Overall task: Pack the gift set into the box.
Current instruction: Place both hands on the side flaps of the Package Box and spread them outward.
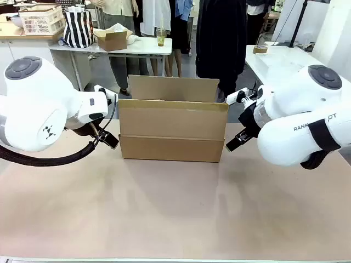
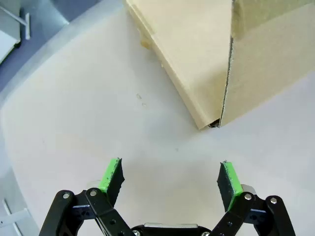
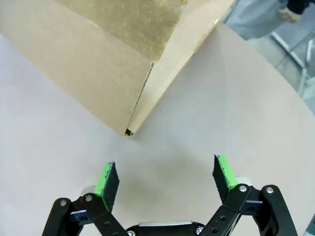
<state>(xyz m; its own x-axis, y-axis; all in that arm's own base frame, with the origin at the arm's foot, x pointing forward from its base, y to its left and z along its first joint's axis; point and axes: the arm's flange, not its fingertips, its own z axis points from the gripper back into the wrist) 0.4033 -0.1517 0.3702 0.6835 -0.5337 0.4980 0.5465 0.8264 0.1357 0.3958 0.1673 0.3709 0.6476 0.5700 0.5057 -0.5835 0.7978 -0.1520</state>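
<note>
**Left jaws:** wide open and empty, green pads (image 2: 112, 174) far apart above bare worktop (image 2: 88, 113). The box (image 2: 266, 59) stands just ahead of them, its lower corner nearer the right-hand pad, not touching.

**Right jaws:** equally wide open, holding nothing. The opposite lower corner of the box lies just ahead of them, towards the left-hand pad, again with a clear gap.

**Between the two:** seen from the front, the box sits on the worktop midway between both jaws, which flank its two ends low down. Its far flap stands upright and its near flap hangs folded down over the front wall, so the top is open. The inside is hidden from this side.

**Progress (judged):** the task appears to be at its start. The box is open and in place, but neither arm carries any part of the gift set. Packing is all to come, with the flaps perhaps to be closed after.
</note>
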